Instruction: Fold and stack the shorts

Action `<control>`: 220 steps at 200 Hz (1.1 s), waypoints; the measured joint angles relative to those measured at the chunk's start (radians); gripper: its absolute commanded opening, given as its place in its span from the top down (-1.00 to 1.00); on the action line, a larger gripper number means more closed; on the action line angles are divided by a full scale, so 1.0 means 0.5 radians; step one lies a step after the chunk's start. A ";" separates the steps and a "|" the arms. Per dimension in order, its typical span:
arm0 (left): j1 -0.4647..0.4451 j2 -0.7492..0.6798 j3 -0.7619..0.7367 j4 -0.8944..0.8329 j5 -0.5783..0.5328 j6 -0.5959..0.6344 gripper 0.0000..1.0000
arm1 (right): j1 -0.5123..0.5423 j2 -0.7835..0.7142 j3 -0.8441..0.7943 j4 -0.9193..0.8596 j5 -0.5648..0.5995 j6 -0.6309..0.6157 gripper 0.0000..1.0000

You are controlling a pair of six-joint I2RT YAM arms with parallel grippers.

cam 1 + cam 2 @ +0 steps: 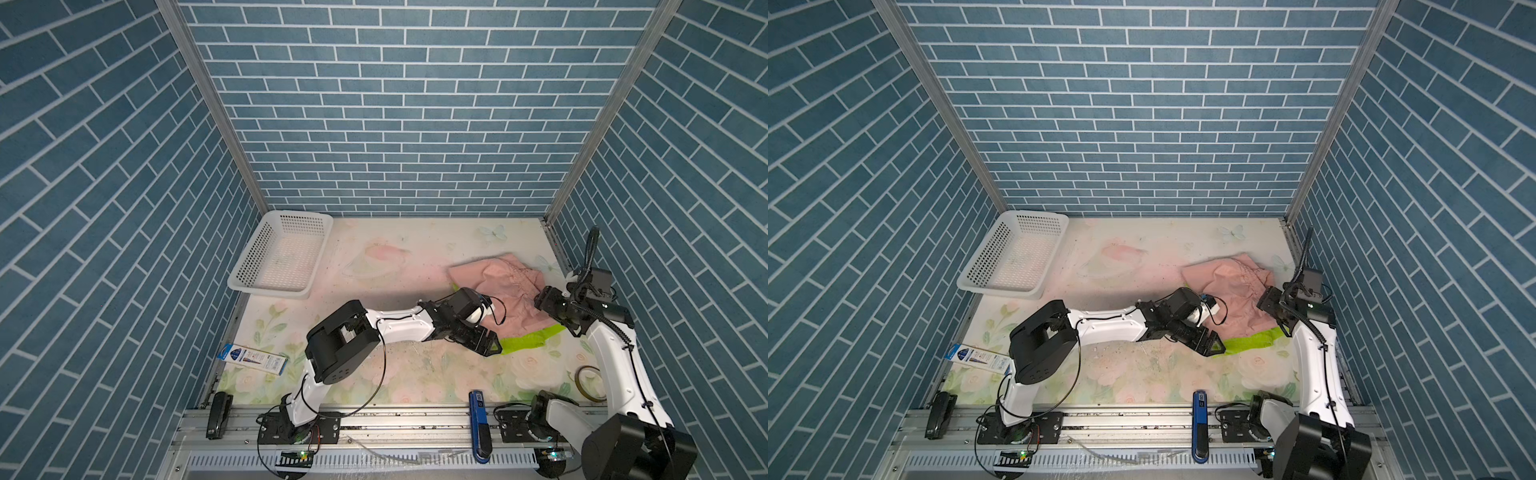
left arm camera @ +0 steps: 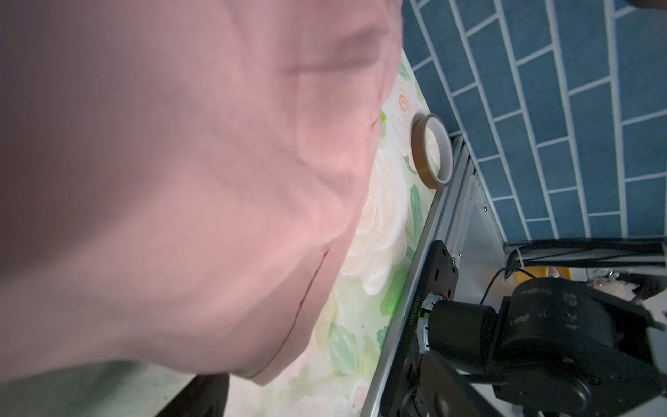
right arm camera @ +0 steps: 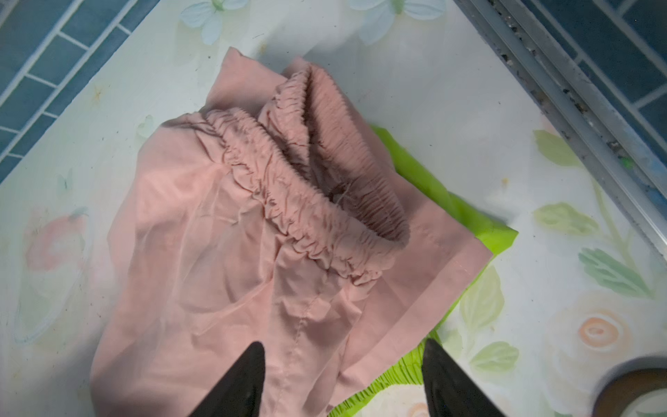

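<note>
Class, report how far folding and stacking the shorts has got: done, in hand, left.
Done: the pink shorts lie on the green shorts, whose visible edge lies flat. In hand: the right gripper hangs open over the pink cloth; the left gripper is at the pile's near edge, grip unclear. Left: the pink pair is rumpled, waistband gaping, so it needs folding.

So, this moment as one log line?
salmon-pink shorts crumpled atop lime-green shorts | right gripper open above | left gripper at edge, grip unclear
</note>
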 measured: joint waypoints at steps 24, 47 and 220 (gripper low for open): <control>0.006 0.002 0.017 0.026 0.015 0.002 -0.34 | -0.143 -0.003 -0.160 0.113 -0.057 0.082 -0.39; 0.012 0.014 0.020 0.043 0.031 -0.013 -0.25 | -0.232 -0.006 -0.269 0.170 -0.106 0.141 -0.39; 0.015 0.072 0.020 0.201 0.194 -0.153 1.00 | -0.317 0.092 -0.433 0.855 -0.303 0.269 1.00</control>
